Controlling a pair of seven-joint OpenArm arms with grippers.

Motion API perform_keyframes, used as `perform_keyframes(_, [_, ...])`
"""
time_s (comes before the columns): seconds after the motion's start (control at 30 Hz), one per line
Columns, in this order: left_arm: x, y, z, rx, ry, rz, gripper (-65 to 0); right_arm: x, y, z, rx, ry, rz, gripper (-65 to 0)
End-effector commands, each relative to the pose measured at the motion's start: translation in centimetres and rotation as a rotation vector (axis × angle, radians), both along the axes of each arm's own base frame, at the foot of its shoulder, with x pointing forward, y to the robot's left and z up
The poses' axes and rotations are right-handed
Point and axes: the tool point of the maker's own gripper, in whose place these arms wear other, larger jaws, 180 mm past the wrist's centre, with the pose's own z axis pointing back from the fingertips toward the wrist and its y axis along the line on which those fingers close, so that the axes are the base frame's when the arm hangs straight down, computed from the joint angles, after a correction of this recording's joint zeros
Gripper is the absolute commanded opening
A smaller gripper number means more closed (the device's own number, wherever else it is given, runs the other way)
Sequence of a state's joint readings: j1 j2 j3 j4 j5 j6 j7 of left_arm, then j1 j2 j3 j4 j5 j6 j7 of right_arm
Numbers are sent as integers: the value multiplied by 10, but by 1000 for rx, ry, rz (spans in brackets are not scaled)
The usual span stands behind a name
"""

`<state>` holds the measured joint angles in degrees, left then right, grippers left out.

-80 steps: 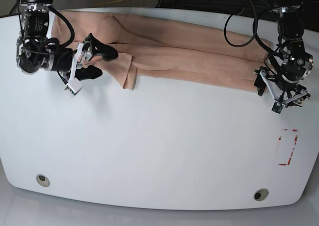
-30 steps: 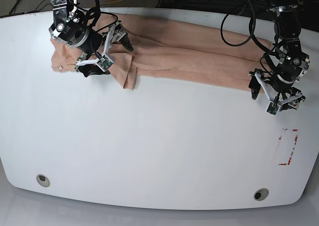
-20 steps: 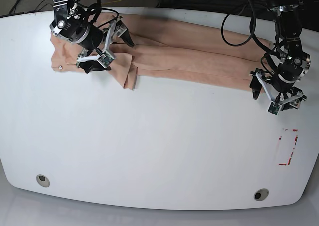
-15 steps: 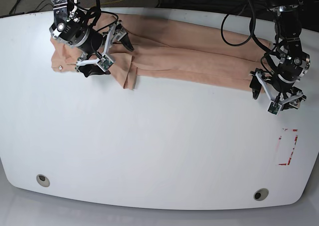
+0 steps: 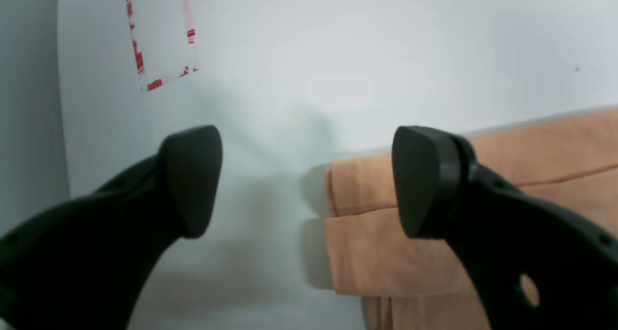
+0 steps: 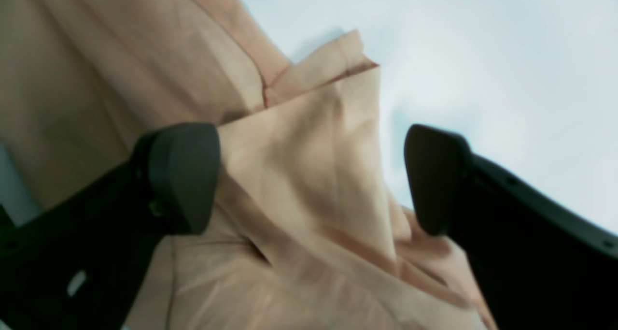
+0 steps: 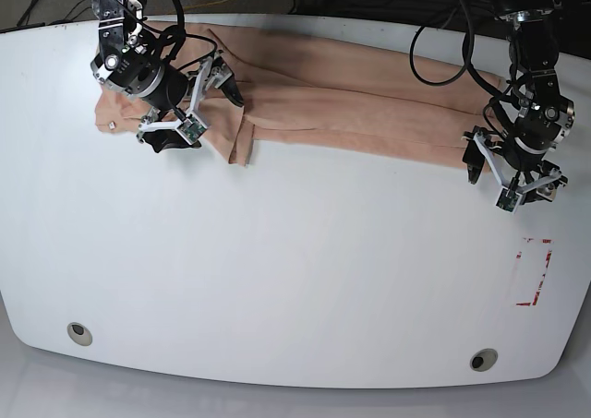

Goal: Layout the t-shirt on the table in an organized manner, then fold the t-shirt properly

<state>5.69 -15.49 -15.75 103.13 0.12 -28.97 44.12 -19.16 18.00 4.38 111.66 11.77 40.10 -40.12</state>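
Note:
The peach-pink t-shirt (image 7: 351, 109) lies folded into a long band along the far side of the white table (image 7: 295, 280). My right gripper (image 7: 199, 113) hovers open over the band's left part, where a folded flap ends; in the right wrist view its black fingers (image 6: 183, 175) straddle creased cloth (image 6: 120, 78), holding nothing. At the band's right end my left gripper (image 7: 510, 173) is open. The left wrist view shows the left gripper (image 5: 306, 180) spanning the shirt's folded end (image 5: 367, 252), one finger (image 5: 188, 180) over bare table, the other (image 5: 425, 180) over cloth.
A red rectangle outline (image 7: 534, 270) marks the table near its right edge and also shows in the left wrist view (image 5: 140, 54). Two round grommet holes (image 7: 79, 333) (image 7: 482, 359) sit near the front edge. Dark cables (image 7: 443, 40) hang behind the far edge.
The right gripper stayed open, turned, and came down a little over the shirt's left part. The shirt's left end now lies flat. The left gripper barely moved.

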Motion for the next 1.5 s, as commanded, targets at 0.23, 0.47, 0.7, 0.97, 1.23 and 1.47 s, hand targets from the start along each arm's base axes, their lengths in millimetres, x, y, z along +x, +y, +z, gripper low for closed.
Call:
perform_keyframes(0.23, [8,2,15,9,-50,-5,-127,-13,7,-1,-11,12,76,-79])
perform_keyframes(0.47, [8,2,15,9,-49,-6,-127,-11,5,-2,-20,8,70,-79])
perform_keyframes(0.7, [8,1,15,9,-48,-9,-127,-4,-1,-15,-114,1,44,-79])
perform_keyframes(0.97, [8,2,15,9,-49,-8,-127,4,-1,-19,-125,-2,30,-82])
perform_keyframes(1.23, [7,2,14,9,-46,-6,-127,9,-2,-16,-126,-14,27,-266])
perform_keyframes(1.47, [4,2,11,9,-35,-6,-127,10,-2,-15,-126,-15,27,-470])
